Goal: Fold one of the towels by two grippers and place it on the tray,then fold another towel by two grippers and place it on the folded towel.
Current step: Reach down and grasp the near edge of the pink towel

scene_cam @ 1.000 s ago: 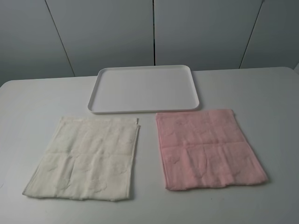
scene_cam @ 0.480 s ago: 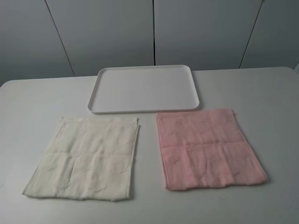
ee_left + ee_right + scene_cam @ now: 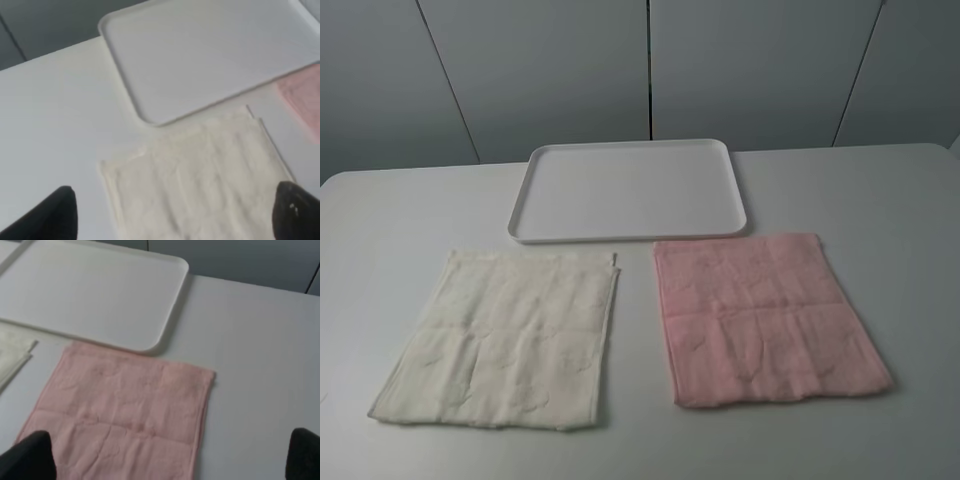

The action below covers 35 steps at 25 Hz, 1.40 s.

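While flat, two towels (image 3: 505,340) (image 3: 765,315), one tray (image 3: 630,190)

the left arm's fingers (image 3: 54,216) and the right arm's fingers (image 3: 28,458) are matte black, rounded and blurred.

High exterior camera overlooks the whole surface (image 3: 880,200); closer wrist cameras angle down, left over the cream towel (image 3: 200,190), right over the pink towel (image 3: 125,405), all sharing the white tray (image 3: 630,190).
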Motion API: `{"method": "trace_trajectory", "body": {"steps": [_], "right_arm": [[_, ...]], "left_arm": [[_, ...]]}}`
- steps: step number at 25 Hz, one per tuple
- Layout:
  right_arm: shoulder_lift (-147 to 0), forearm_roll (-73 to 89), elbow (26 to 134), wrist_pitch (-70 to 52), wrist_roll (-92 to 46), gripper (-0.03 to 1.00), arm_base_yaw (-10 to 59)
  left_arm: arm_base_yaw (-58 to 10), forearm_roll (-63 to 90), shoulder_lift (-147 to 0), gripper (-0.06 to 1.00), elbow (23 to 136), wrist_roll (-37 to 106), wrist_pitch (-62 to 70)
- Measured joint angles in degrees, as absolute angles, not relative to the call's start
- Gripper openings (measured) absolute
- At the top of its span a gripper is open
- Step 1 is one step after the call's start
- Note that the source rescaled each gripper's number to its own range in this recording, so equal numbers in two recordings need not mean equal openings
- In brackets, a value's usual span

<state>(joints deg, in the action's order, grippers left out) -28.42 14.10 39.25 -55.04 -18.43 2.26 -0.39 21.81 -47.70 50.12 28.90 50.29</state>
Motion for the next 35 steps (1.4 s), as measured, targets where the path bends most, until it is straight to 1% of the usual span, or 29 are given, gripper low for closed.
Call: {"method": "trace_trajectory", "body": {"steps": [5, 7, 9, 11, 17, 22, 28, 33, 35], "right_arm": [[-41.4, 14.1, 43.3, -54.6, -24.5, 1.0, 2.3], [-45.7, 14.2, 45.3, -53.8, -25.5, 1.0, 2.3], [-50.0, 14.1, 46.7, -52.7, -27.0, 1.0, 2.9], [-53.6, 12.5, 47.5, -52.0, -29.3, 1.0, 4.7], [-63.1, 1.9, 47.7, -51.6, -30.7, 1.0, 11.0], [-68.0, -3.9, 47.7, -51.6, -33.3, 1.0, 12.7], [-70.3, -5.0, 47.0, -51.4, -43.4, 1.0, 12.7], [-70.3, -5.2, 42.6, -52.0, -55.2, 1.0, 12.7], [-70.3, -5.3, 40.6, -51.2, -57.8, 1.0, 12.7]], "left_arm": [[-1.0, 30.0, -62.6, 1.0, 55.3, 38.9, 49.1], [-2.9, 30.8, -66.9, 1.0, 57.4, 41.8, 48.1], [-6.2, 31.0, -71.0, 1.0, 59.2, 44.0, 46.4], [-10.9, 31.0, -74.4, 1.0, 60.8, 45.5, 44.4], [-25.3, 24.5, -85.3, 1.0, 66.9, 46.3, 42.3], [-34.3, 19.9, -93.4, 1.0, 71.2, 46.3, 42.0], [-41.3, 13.9, -101.2, 1.0, 73.2, 46.3, 42.0], [-45.1, 12.2, -106.5, 1.0, 73.2, 46.0, 41.8], [-46.5, 11.9, -108.1, 1.0, 73.2, 45.9, 41.5]]}}
